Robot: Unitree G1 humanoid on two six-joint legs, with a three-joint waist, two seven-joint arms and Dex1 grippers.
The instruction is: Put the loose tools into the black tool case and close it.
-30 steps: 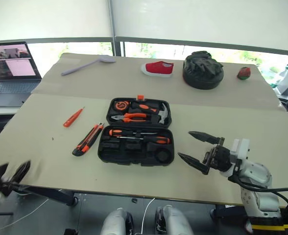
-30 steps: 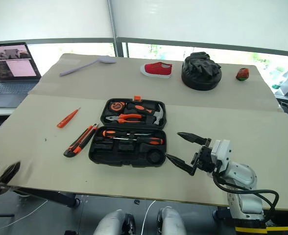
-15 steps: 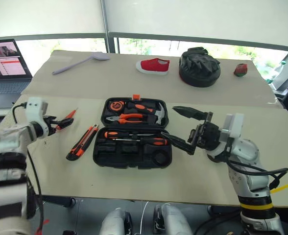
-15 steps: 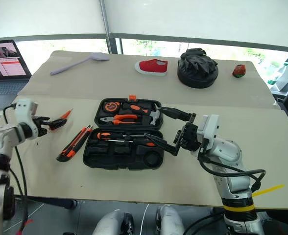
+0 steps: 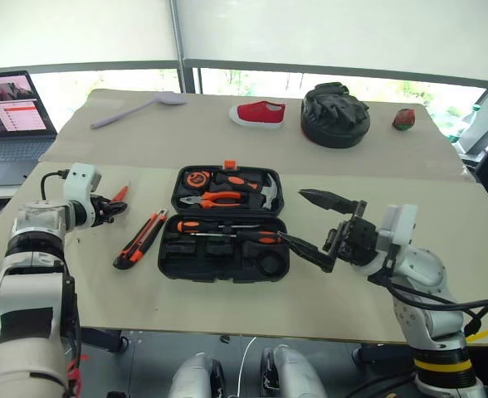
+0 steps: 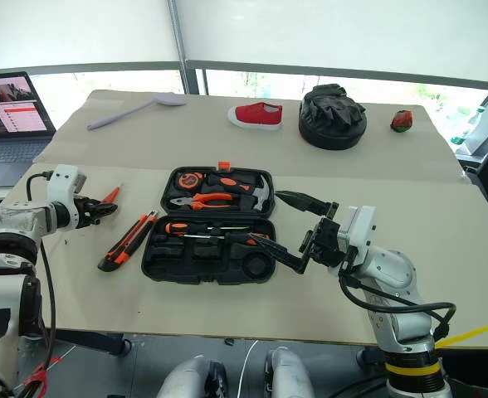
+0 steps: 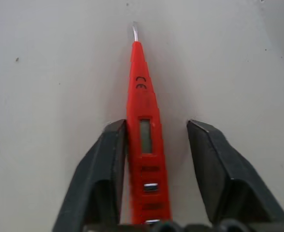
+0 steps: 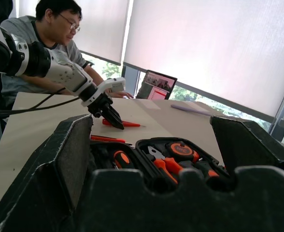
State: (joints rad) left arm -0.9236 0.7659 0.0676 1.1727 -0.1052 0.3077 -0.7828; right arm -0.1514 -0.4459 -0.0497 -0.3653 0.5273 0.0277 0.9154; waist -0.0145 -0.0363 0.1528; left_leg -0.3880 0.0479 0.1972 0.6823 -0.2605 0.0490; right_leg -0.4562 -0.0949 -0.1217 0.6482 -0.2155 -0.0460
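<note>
- Your table (image 5: 377, 178) carries the case (image 5: 225, 224), lying open at its middle with pliers and screwdrivers slotted inside.
- Your right gripper (image 5: 314, 225) hangs released, fingers spread, just right of the case.
- Your knife (image 5: 143, 237) lies just left of the case.
- Your left gripper (image 7: 155, 169) straddles the screwdriver (image 7: 143, 130), one finger (image 7: 108, 164) touching, not yet clenched.

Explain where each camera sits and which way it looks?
Left eye view: on the head, looking down at the table and tool case; both arms show.
Right eye view: beside it, same scene.
Left wrist view: along open left jaws straddling the orange screwdriver.
Right wrist view: between open right jaws, over the case toward a person.
Both wrist views share the screwdriver.
</note>
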